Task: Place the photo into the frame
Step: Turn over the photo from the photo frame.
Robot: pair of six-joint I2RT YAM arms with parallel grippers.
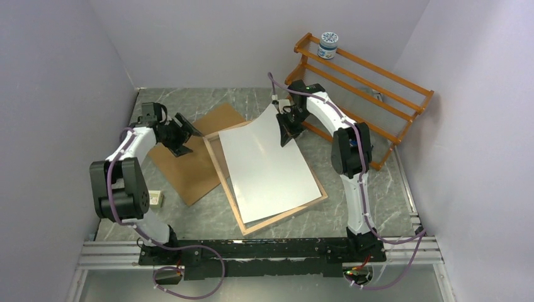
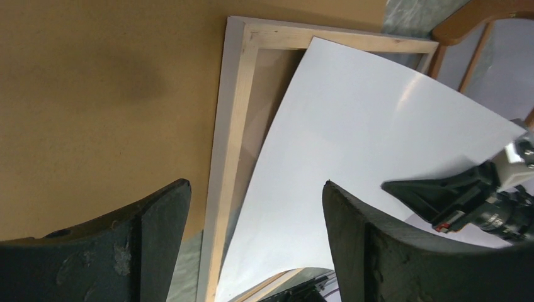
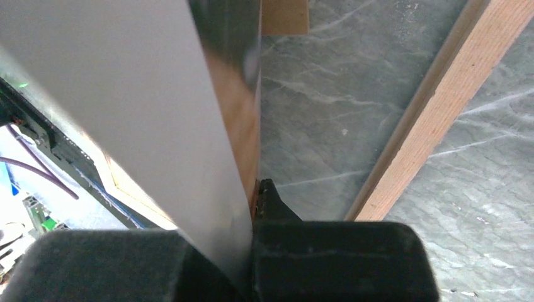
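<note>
The right gripper (image 1: 286,130), clamped on the far edge of the large thin white-backed photo print (image 1: 271,167), holds it bowed over the rectangular light-wood frame (image 1: 218,171), near end resting on it, probably to lower it in, while the left gripper (image 1: 187,133) hovers nearby, jaws spread and empty.

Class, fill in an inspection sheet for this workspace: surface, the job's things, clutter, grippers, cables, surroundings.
Surface: grey marbled table, flat.
Job's things: photo, white back up, lies skew across the frame, its far corner raised and curled; the frame lies wood rim up.
Clutter: brown backing panel left of the frame; orange rack at far right with a jar on top; small white object by the left arm.
Grippers: left gripper open, holding nothing, above the frame's left rim; right gripper shut on the photo's raised corner.
Cables: purple cables run along both arms and loop near the bases.
Surroundings: plain pale walls on three sides.
</note>
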